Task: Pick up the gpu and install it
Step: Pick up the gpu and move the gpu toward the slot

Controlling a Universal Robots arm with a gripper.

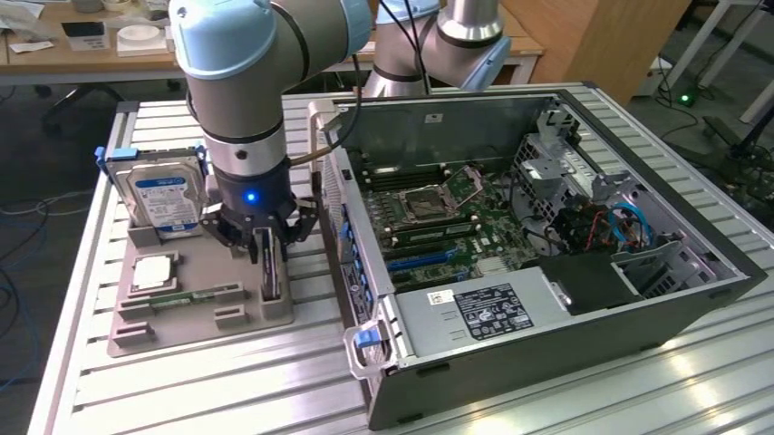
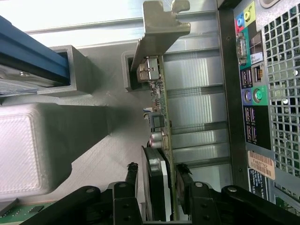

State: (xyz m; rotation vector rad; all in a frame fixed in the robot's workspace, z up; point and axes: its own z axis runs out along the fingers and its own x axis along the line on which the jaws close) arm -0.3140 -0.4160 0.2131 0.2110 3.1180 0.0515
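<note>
At the lower left of the exterior view, on the grey tray (image 1: pixel 181 317) that sits on the ribbed surface (image 1: pixel 242 390), the gpu (image 1: pixel 270 285) stands on its long edge in its holder. The gripper (image 1: pixel 268 246) is down over it from above. The card's long axis runs from under the fingers toward the lower edge of that frame, roughly parallel to the near wall of the computer case (image 1: pixel 362 299), which lies just beside it toward the exterior view's right. A hard drive (image 1: pixel 167 201) stands upright in the tray toward the exterior view's left.

From the wrist, the gpu (image 2: pixel 158 122) passes straight between the fingers (image 2: pixel 132 176), one beside each flat face. They are narrowed around it, and I judge the pads to be still short of gripping the cooler end, with the card not yet lifted from the tray.

This view adds what the arm hides outside: the silver bracket (image 2: pixel 161 28) at the card's far end, seated at a tray slot, and the case's rear ports (image 2: pixel 248 93) alongside. The exterior view alone gives the open motherboard (image 1: pixel 448 217).
</note>
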